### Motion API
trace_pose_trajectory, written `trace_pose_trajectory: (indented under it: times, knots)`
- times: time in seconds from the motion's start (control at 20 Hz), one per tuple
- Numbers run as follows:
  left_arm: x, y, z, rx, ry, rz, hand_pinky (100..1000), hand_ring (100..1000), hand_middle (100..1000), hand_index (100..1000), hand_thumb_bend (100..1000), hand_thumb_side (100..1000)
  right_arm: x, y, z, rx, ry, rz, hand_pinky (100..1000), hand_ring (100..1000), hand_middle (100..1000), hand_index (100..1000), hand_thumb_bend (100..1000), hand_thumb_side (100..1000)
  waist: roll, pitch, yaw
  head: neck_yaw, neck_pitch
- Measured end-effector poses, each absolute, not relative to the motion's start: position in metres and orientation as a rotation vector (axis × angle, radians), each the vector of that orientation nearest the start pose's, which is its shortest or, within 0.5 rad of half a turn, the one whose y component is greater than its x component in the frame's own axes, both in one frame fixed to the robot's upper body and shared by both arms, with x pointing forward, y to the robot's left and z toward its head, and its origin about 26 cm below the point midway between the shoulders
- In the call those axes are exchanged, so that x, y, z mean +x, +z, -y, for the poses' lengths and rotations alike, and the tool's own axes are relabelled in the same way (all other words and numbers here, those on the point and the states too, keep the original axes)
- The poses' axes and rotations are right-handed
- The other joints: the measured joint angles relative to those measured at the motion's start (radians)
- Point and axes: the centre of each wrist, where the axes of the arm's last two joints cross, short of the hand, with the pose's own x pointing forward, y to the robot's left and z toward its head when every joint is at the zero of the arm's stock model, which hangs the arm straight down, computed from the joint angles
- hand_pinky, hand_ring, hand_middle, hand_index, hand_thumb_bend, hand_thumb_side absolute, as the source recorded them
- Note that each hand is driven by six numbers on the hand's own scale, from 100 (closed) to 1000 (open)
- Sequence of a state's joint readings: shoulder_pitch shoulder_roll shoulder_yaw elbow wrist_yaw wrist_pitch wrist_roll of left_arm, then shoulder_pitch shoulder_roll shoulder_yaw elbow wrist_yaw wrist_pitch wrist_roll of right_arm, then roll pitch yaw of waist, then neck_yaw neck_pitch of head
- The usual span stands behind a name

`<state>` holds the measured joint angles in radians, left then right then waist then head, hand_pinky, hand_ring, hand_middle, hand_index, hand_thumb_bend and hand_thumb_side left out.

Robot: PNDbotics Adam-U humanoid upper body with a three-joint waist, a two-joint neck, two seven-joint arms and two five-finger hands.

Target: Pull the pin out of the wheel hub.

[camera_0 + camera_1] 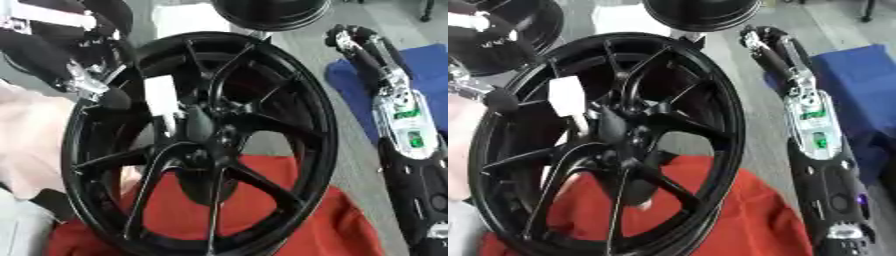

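Wheel: a black multi-spoke alloy wheel (219, 145) lies nearly flat, its face turned up toward the camera.
Hub: the wheel hub (203, 131) sits at the centre where the spokes meet, dark and hard to read in detail.
Pin: a white, flat-sided piece (162, 102) rises from just left of the hub, long axis close to vertical, its upper end tilted a little to the left; its lower end is at the hub, among the spokes. Whether it is seated in a hole cannot be told.
Left hand: the left hand (92, 85) comes in from the upper left and sits at the wheel's upper-left rim, black fingertips (114, 98) near the rim and just left of the white piece; whether it is spread or curled cannot be told.
Right hand: the right hand (765, 42) is raised to the right of the wheel, apart from it, fingers curled inward at the top, holding nothing; the forearm (811, 130) runs down the right side.
Support: a red cloth (289, 215) lies under the wheel's lower rim.
Background: a second black wheel (702, 12) at the top edge; a blue block (859, 85) at the right.
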<state>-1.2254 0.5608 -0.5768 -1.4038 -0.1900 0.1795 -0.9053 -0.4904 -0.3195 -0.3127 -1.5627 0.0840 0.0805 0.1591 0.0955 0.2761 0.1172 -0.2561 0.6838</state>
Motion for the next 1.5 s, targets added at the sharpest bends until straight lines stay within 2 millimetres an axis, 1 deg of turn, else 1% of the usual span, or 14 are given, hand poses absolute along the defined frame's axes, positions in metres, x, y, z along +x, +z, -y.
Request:
trace_pose_trajectory:
  times: [0.2, 0.4, 0.75, 0.9, 1.1, 1.2, 1.35, 1.5]
  knots:
    - [0.406, 0.342, -0.129, 0.308, -1.95, 1.366, 808, 787, 781, 865, 729, 560, 0.37, 0.182, 0.347, -0.341, 0.21, 1.956, 945, 799, 629, 678, 100, 586, 0.001, 0.0, -0.007, 0.004, -0.001]
    - [0.41, 0.338, -0.127, 0.384, -1.938, 1.372, 809, 789, 783, 866, 730, 554, 0.371, 0.183, 0.344, -0.328, 0.222, 1.96, 945, 799, 630, 678, 100, 587, 0.001, 0.0, -0.014, 0.007, -0.011]
    - [0.417, 0.331, -0.126, 0.438, -1.926, 1.381, 806, 786, 780, 862, 725, 547, 0.372, 0.182, 0.341, -0.314, 0.231, 1.96, 945, 799, 629, 678, 100, 588, 0.001, 0.0, -0.022, 0.01, -0.027]
    - [0.421, 0.327, -0.123, 0.426, -1.927, 1.385, 793, 766, 753, 846, 721, 524, 0.372, 0.183, 0.339, -0.308, 0.238, 1.962, 946, 799, 629, 678, 100, 588, 0.001, 0.0, -0.027, 0.016, -0.032]
    - [0.425, 0.321, -0.118, 0.394, -1.955, 1.365, 781, 741, 720, 826, 692, 489, 0.374, 0.183, 0.336, -0.295, 0.243, 1.969, 947, 799, 629, 678, 100, 587, 0.001, 0.0, -0.031, 0.023, -0.036]
    - [0.427, 0.318, -0.117, 0.396, -1.967, 1.348, 777, 730, 706, 824, 688, 488, 0.374, 0.183, 0.336, -0.295, 0.243, 1.969, 947, 798, 628, 678, 100, 586, 0.001, 0.0, -0.034, 0.027, -0.036]
    - [0.429, 0.314, -0.114, 0.397, -1.976, 1.333, 769, 707, 678, 813, 641, 486, 0.374, 0.183, 0.335, -0.292, 0.245, 1.969, 947, 797, 627, 677, 100, 609, 0.001, 0.0, -0.036, 0.03, -0.036]
    - [0.429, 0.311, -0.11, 0.377, -1.981, 1.335, 754, 684, 645, 790, 616, 484, 0.375, 0.182, 0.333, -0.286, 0.246, 1.97, 948, 797, 628, 677, 100, 613, 0.001, 0.0, -0.042, 0.035, -0.036]
